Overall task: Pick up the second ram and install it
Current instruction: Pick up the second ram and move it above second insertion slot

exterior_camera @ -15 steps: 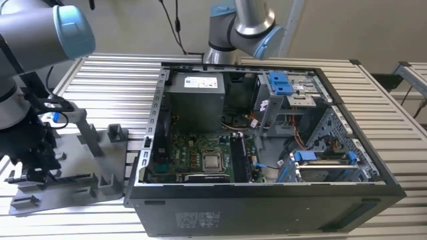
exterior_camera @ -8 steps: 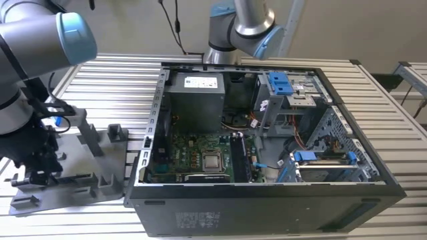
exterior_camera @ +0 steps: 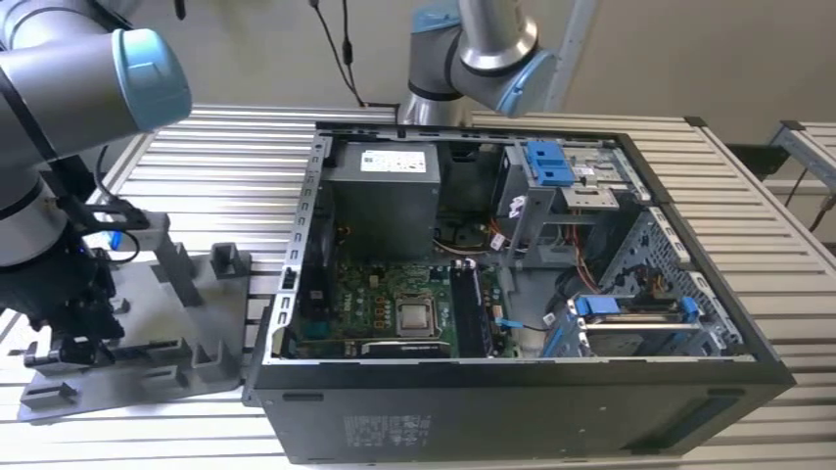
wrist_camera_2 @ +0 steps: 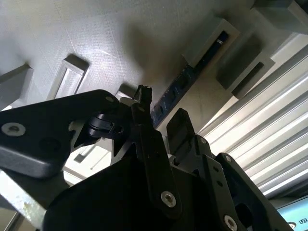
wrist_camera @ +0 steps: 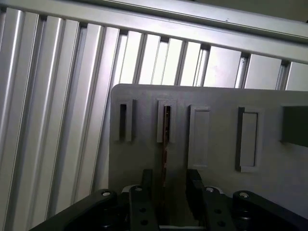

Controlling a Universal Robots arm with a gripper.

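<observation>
On the ribbed silver surface [wrist_camera: 57, 120], black jaws hang released, with a thin dark blue memory stick [wrist_camera_2: 180, 84] in its grey plastic holder [wrist_camera: 222, 144] between them.

Desk [exterior_camera: 770, 211]: ribbed bare metal slats, brushed, semi-bright.
Holder [wrist_camera: 221, 139]: grey plastic, matt; fine surface lines in the second wrist view.
Hand [wrist_camera: 168, 182]: black, matt to satin, probably plastic over metal; bright metal screws [wrist_camera_2: 167, 196].
Ram [wrist_camera_2: 182, 83]: dark blue-black board, slightly glossy.
Case [exterior_camera: 523, 416]: black painted sheet metal outside, satin; bare grey steel inside.
Arm [exterior_camera: 66, 83]: smooth silver metal, with a pale blue plastic cap [exterior_camera: 155, 70].
</observation>
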